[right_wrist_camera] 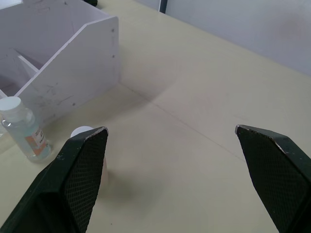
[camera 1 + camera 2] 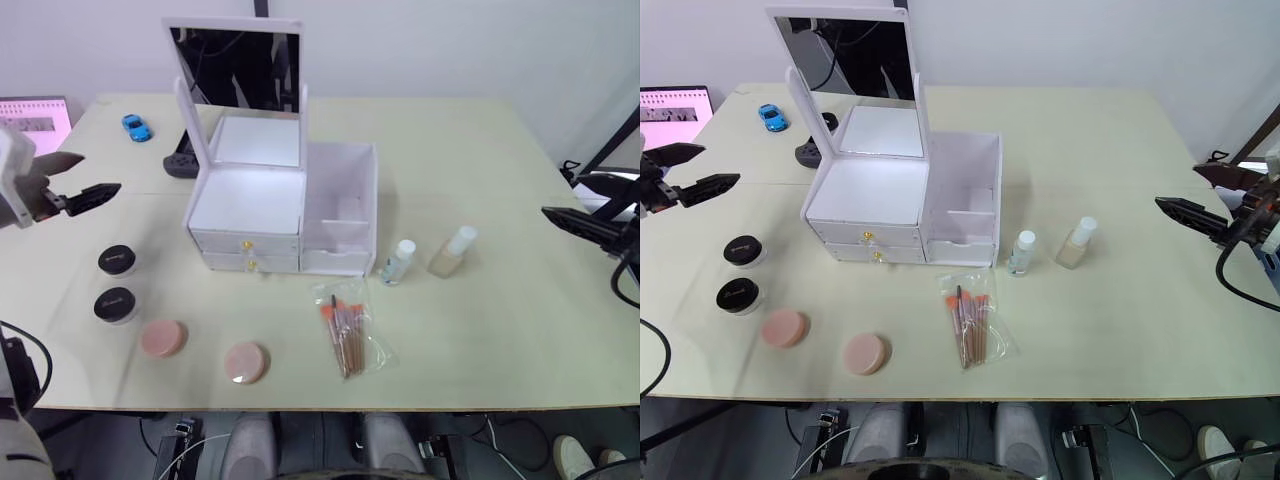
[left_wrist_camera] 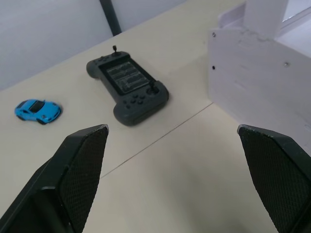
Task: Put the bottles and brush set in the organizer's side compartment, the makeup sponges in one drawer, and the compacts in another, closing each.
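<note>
The white organizer with a raised mirror stands mid-table. Its two front drawers are shut and its side compartment is open-topped. A clear bottle and a beige bottle stand just right of it. The brush set lies bagged in front. Two black compacts and two pink makeup sponges rest at the front left. My left gripper hovers open left of the organizer. At the table's right edge my right gripper is open, well right of the bottles.
A grey game controller and a blue toy car lie behind the organizer's left side. A pink-lit screen stands at the far left corner. Bare tabletop spreads right of the bottles.
</note>
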Motion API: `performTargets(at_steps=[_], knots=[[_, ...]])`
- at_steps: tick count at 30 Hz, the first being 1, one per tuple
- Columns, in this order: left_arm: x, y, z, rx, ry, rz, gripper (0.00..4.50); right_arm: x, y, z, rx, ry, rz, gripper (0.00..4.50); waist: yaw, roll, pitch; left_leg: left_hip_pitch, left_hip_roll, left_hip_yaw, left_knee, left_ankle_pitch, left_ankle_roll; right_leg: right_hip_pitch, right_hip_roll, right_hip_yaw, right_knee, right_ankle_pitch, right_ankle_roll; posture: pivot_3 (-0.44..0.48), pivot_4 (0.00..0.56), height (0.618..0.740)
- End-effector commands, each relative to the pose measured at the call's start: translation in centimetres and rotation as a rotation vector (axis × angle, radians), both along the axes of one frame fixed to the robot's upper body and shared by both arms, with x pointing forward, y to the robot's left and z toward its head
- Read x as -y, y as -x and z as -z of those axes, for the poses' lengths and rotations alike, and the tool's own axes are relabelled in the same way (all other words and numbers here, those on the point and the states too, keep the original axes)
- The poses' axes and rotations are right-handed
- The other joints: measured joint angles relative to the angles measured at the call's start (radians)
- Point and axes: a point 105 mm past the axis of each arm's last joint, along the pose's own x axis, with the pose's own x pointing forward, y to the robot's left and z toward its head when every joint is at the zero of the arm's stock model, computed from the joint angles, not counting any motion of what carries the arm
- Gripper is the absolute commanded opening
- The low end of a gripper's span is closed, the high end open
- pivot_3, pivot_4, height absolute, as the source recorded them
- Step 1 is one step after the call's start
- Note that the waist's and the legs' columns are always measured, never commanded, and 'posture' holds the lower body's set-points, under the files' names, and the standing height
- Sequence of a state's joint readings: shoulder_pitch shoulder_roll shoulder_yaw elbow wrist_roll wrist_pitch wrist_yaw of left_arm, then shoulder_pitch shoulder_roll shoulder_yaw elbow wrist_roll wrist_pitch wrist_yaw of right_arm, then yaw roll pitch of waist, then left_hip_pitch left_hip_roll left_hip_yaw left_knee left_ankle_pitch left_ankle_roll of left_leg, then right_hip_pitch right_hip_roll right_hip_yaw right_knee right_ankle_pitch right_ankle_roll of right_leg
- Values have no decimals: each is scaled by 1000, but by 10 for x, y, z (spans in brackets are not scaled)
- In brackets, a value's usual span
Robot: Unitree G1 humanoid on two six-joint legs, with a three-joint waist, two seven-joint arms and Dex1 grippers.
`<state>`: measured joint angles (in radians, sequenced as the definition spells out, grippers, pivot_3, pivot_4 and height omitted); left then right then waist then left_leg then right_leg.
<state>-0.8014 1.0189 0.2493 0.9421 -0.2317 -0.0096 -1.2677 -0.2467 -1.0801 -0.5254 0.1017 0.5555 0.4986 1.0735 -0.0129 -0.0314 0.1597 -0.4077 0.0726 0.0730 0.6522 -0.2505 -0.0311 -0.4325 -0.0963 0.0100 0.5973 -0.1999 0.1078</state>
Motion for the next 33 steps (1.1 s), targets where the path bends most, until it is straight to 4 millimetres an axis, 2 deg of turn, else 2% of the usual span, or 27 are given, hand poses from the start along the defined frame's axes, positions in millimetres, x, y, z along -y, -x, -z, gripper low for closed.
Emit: performTargets(at_steps=[1, 6, 9, 10, 13, 20, 27, 33], knots=[[18, -2, -25, 75, -21, 101, 4475, -2, 8, -31, 76, -81, 16, 4500, 1, 0, 0, 0, 0, 0, 0, 0, 0, 0, 0, 0, 0, 0, 0, 0, 150, 723], [62, -5, -47, 120, 1, 295, 4475, -13, 24, -40, 46, -119, -3, 4500, 7, 0, 0, 0, 0, 0, 1, 0, 0, 1, 0, 0, 0, 0, 0, 0, 150, 723], [101, 0, -70, 125, 87, 474, 4475, -25, 38, -39, 44, -76, -25, 4500, 10, -1, 0, -1, 0, 0, 2, 0, 0, 2, 0, 0, 0, 0, 0, 0, 150, 723], [116, 5, -72, 94, 93, 552, 4475, -29, 43, -37, 42, -43, -34, 4500, 10, -1, 0, -1, 0, -1, 2, 0, 0, 2, 0, 0, 0, 0, 0, 0, 150, 723], [149, 21, -69, 24, 49, 727, 4475, -40, 58, -30, 25, 10, -59, 4500, 6, -1, 0, 0, 0, -1, 2, 0, 0, 2, 0, 1, 0, -1, 2, 0, 150, 723], [207, 54, -61, -80, 24, 1034, 4475, -75, 89, -16, 2, 58, -96, 4500, 1, 0, 0, 2, 0, -6, 4, 0, 0, 4, 4, 2, 2, -2, 3, 0, 150, 723], [248, 68, -54, -123, -37, 1176, 4475, -94, 110, 0, -36, 98, -67, 4500, 5, -1, 0, 0, -2, -20, 11, 0, 0, 8, 9, 2, 1, -1, 1, 0, 150, 723], [262, 68, -65, -111, 7, 1139, 4475, -101, 112, 1, -17, 71, -27, 4500, 0, 0, 0, 0, -4, -24, 11, 0, 0, 9, 9, 3, 1, -1, 1, 0, 150, 723]])
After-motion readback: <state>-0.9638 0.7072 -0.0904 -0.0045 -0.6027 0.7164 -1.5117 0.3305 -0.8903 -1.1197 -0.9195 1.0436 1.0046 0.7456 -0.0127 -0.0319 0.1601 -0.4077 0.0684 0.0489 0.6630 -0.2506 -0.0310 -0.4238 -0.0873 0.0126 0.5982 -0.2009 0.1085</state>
